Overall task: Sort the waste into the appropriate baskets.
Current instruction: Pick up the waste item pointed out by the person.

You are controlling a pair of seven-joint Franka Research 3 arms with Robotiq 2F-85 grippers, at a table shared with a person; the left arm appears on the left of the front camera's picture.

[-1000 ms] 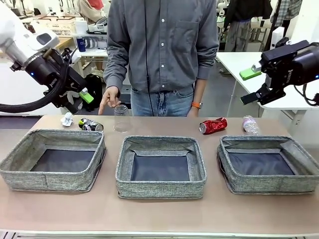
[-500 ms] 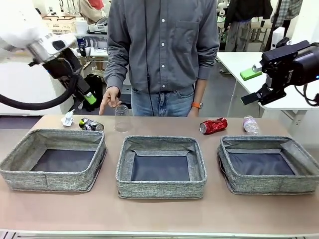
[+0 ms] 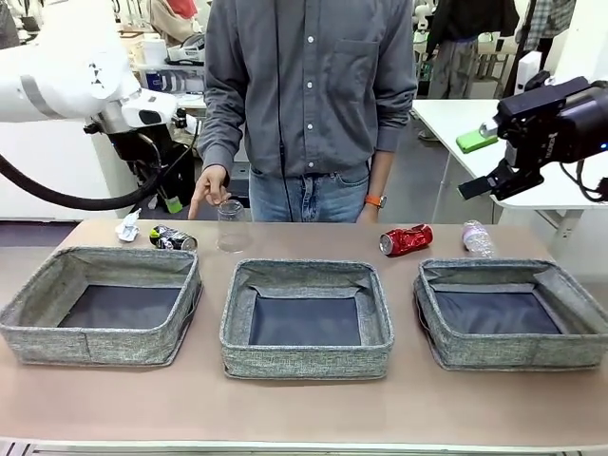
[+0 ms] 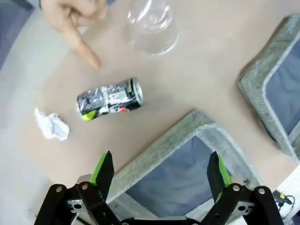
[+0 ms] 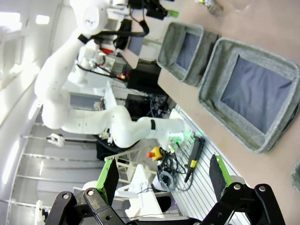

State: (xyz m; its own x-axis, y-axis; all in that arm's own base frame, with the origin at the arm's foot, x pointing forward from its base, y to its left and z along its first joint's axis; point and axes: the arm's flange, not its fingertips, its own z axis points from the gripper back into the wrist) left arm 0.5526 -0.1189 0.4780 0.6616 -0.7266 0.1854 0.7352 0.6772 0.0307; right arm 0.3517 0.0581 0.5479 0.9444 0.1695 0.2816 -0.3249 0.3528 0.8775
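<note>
Front: three baskets (image 3: 306,366) stand in a near row on the table (image 3: 304,408). Along its far edge lie paper wad (image 3: 127,227), dark can (image 3: 173,237), clear cup (image 3: 231,224), red can (image 3: 407,239) and bottle (image 3: 478,237).

Left wrist: left hand (image 4: 159,171) gapes wide — empty, above a basket corner.

Right wrist: right hand (image 5: 161,176) spread wide — empty.

**What I can't make out from here**

From the front, the left gripper (image 3: 166,198) is mostly behind its wrist and cable, so I can't read its jaws there. In the left wrist view, the top edge cuts the clear plastic cup (image 4: 152,26) and the person's hand (image 4: 77,18), and the print on the dark can (image 4: 110,99) is too blurred to read. In the right wrist view, one basket (image 5: 297,176) is a sliver at the right edge.
</note>
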